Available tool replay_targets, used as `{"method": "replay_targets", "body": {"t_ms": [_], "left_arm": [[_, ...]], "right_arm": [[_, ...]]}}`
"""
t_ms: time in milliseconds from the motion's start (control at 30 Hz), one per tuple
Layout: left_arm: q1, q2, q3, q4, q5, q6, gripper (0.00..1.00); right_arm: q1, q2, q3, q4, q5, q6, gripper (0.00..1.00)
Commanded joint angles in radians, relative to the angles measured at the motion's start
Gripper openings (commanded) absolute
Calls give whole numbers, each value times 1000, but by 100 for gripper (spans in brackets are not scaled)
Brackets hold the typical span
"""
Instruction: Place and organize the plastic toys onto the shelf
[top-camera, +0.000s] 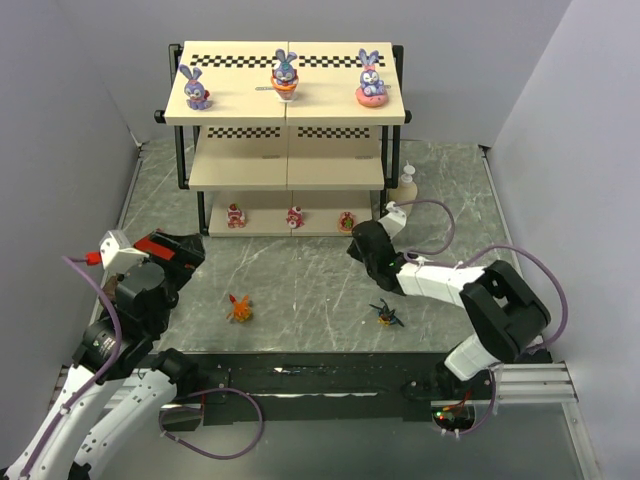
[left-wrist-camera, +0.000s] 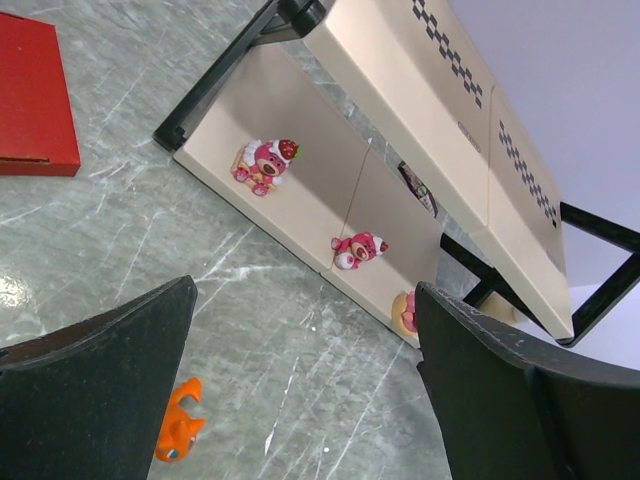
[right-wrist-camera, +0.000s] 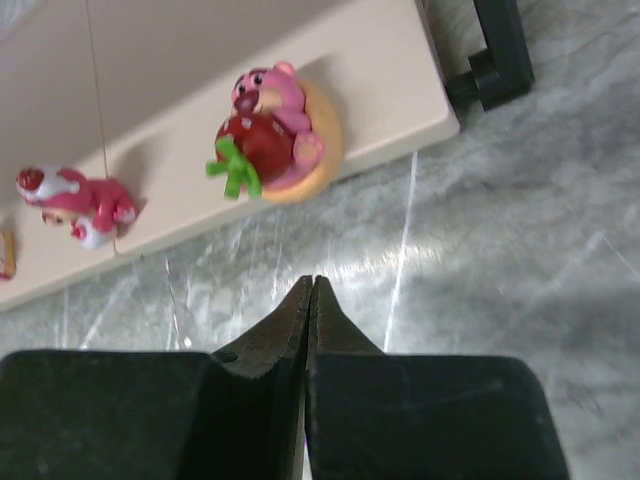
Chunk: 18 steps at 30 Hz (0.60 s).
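Toys (top-camera: 285, 76) are shelved by kind; two strays (top-camera: 238, 308) are left at the shelf's (top-camera: 335, 105) six o'clock. Left end effector (left-wrist-camera: 305, 290) is spread wide; right end effector (right-wrist-camera: 310, 285) is pinched empty.

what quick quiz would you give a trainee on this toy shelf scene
1. True or false: three purple-blue long-eared bunny figurines stand on the top board of the cream three-tier shelf.
2. How many plastic figurines lie on the grey marbled table?
3. The right tool is: A open, B shut and empty, C gripping a toy.
Key: 1 true; 2 two, the orange spiky creature and the dark blue-yellow winged one; 3 B.
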<state>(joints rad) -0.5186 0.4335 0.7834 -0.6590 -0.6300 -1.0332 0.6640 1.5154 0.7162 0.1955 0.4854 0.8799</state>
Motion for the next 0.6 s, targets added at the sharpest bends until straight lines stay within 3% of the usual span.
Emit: {"method": "replay_targets", "body": {"t_ms": [0, 567], "left_arm": [[0, -1, 17, 12, -34, 18, 96], [0, 39, 31, 22, -46, 19, 96]], "right_arm": [[-46, 57, 22, 145, -54, 13, 0], [-101, 200, 112, 232, -77, 34, 0]]}}
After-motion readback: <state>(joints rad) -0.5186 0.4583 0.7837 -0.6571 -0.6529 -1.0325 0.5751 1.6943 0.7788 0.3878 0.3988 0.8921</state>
